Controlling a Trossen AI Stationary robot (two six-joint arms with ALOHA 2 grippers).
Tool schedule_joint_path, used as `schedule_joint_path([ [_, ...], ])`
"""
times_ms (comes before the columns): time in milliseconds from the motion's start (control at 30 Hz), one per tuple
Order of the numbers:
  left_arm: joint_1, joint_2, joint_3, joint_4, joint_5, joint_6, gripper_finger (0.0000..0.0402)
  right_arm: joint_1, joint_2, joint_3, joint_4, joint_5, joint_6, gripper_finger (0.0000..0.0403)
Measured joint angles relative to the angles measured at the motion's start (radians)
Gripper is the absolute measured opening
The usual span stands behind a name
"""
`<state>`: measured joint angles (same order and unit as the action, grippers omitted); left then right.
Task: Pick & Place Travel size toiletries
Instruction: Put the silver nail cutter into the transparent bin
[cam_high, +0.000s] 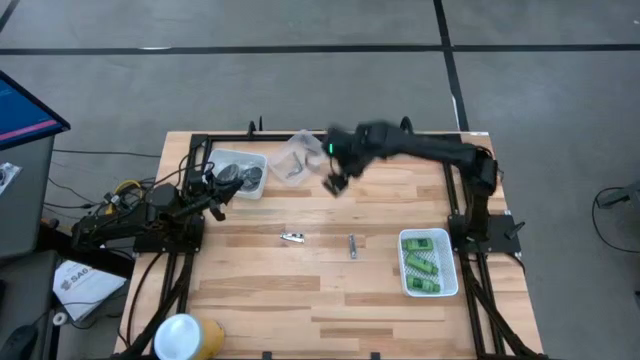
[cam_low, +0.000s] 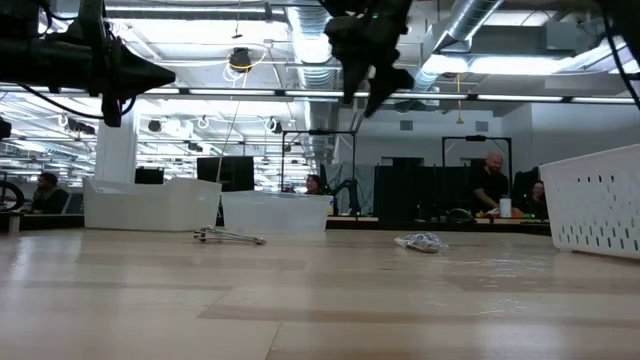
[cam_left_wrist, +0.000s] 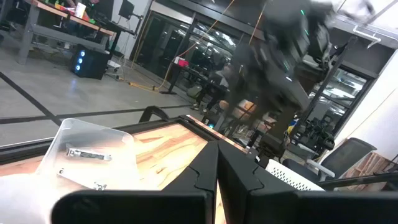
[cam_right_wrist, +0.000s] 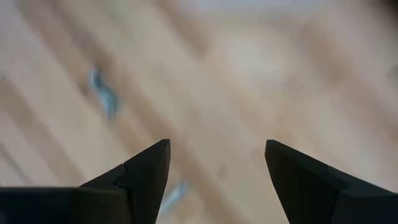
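My right gripper (cam_high: 335, 184) hangs released above the table — two silver tools (cam_high: 292, 237) lie at its six o'clock; my left gripper (cam_high: 216, 205), clenched, waits at nine.

This is an open-plan robotics lab or workshop. A pale wooden-plank surface (cam_high: 330, 290) stands on a grey concrete floor (cam_high: 300, 80) marked with dark lines. Beyond it, exposed silver ceiling ducts (cam_low: 480, 30), strip lights, black-framed glass partitions (cam_low: 320, 160) and seated people at benches (cam_low: 490, 185) appear.
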<state>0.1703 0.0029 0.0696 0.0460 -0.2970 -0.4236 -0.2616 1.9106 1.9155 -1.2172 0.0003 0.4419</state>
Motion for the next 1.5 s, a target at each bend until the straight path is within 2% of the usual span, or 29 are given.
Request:
schedule_joint_path([
  [100,0.0,0.0,0.0,0.0,0.0,0.0,0.0001,0.08,-0.05,-0.181,0.05,-0.004,0.082,0.0255],
  [233,0.0,0.0,0.0,0.0,0.0,0.0,0.0001,0.178,-0.113,-0.432,0.22,-0.005,0.272,0.0255],
  [400,0.0,0.0,0.0,0.0,0.0,0.0,0.0001,0.267,-0.114,-0.589,0.383,-0.022,0.5,0.0255],
  [700,0.0,0.0,0.0,0.0,0.0,0.0,0.0001,0.356,0.02,-0.596,0.462,-0.027,0.641,0.0255],
  [967,0.0,0.0,0.0,0.0,0.0,0.0,0.0001,0.359,0.059,-0.596,0.46,-0.026,0.628,0.0253],
  [1233,0.0,0.0,0.0,-0.001,0.0,0.0,0.0001,0.343,0.058,-0.647,0.501,-0.033,0.609,0.0185],
  [1500,0.0,0.0,0.0,-0.001,0.0,0.0,0.0001,0.343,0.052,-0.695,0.541,-0.071,0.629,0.0149],
])
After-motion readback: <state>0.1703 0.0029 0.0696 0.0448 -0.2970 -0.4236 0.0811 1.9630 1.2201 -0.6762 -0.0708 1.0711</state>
